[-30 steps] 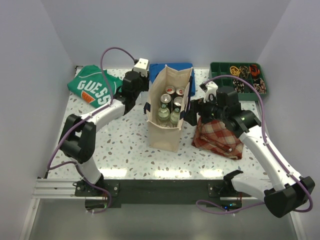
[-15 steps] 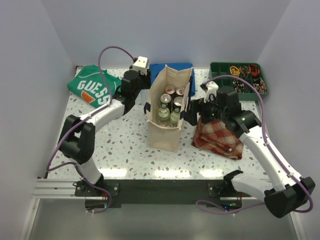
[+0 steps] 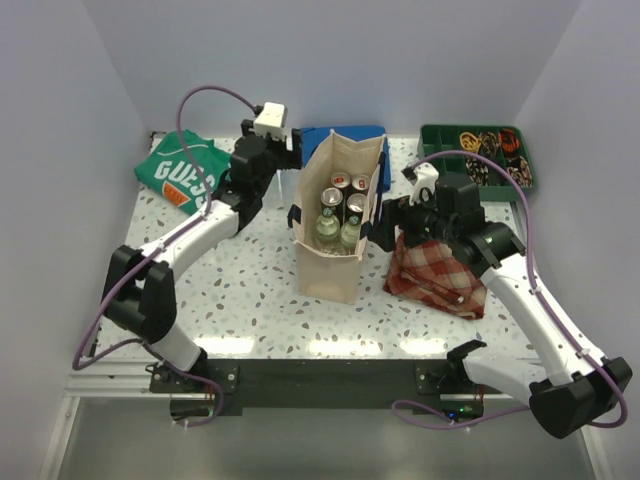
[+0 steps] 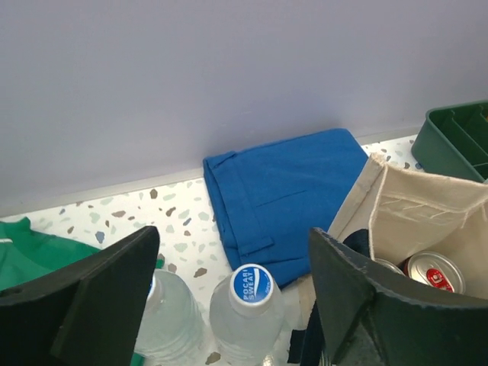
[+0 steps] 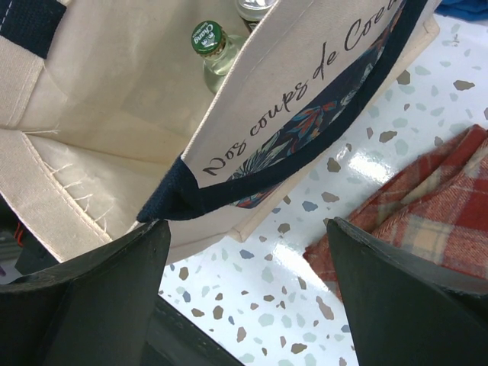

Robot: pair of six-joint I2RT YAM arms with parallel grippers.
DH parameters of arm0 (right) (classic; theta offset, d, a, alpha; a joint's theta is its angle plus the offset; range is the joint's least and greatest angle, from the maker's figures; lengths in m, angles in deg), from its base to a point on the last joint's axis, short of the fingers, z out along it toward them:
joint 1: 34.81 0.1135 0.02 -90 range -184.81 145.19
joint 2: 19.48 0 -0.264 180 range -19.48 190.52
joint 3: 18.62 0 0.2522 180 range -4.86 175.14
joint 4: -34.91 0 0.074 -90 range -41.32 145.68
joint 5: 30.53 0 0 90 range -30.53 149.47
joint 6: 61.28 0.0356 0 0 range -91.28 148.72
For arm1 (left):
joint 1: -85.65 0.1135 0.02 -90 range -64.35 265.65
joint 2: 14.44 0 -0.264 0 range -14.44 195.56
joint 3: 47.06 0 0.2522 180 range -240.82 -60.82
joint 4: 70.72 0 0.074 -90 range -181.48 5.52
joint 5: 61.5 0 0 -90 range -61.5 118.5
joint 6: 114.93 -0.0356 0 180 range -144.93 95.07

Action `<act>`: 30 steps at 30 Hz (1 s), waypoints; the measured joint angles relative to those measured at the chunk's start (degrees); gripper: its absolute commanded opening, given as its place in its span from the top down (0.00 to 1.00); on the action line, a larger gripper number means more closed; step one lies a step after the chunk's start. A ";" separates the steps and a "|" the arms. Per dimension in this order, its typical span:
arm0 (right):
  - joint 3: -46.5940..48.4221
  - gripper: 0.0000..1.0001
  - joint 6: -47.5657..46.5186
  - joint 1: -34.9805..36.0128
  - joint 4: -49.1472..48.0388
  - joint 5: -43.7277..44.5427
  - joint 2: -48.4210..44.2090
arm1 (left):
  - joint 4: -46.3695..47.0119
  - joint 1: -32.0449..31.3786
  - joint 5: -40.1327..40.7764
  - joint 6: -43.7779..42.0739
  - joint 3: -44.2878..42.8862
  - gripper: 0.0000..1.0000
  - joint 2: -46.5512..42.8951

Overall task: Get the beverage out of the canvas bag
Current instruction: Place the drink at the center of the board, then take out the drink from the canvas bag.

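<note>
While the bag [image 3: 335, 262] stands upright in the middle of the tabletop [image 3: 240, 290] with drinks [image 3: 338, 207] packed inside, you look to be between picks. Two water bottles [image 4: 250, 286] stand outside it, just beside the blue cloth [image 4: 282, 191], and your left hand [image 4: 232, 231] hangs above them, spread wide and gripping nothing. Several cans and bottles remain to come out.

For the next move, I judge you need to swing that hand over the bag's mouth, choose one drink near the top, and come straight down so the fingers slip between its neighbours without catching the rim.

Your right hand [image 5: 248, 223] sits about level with the rim at the bag's right side, also spread wide and empty. The navy handle [image 5: 171, 202] lies between its fingers; whether it touches, I cannot tell. Closing there could steady the bag.
</note>
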 measured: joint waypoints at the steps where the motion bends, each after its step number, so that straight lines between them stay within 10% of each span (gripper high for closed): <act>1: 0.00 0.12 0.00 0.00 -0.02 0.00 -0.02 | -0.39 0.00 0.02 -0.04 -0.15 0.11 -1.03; 10: 0.00 0.11 0.90 -0.02 -0.31 0.48 -0.85 | -9.92 0.02 -5.11 -2.45 -10.97 0.00 -8.15; 21: 0.00 0.07 8.81 -0.02 -4.96 1.75 -3.19 | -32.30 0.07 -29.46 -2.86 -26.86 0.00 -9.62; 30: 0.68 0.08 16.17 -0.02 -8.52 5.70 3.93 | -41.09 -0.55 -40.74 -2.89 -21.64 0.00 -9.79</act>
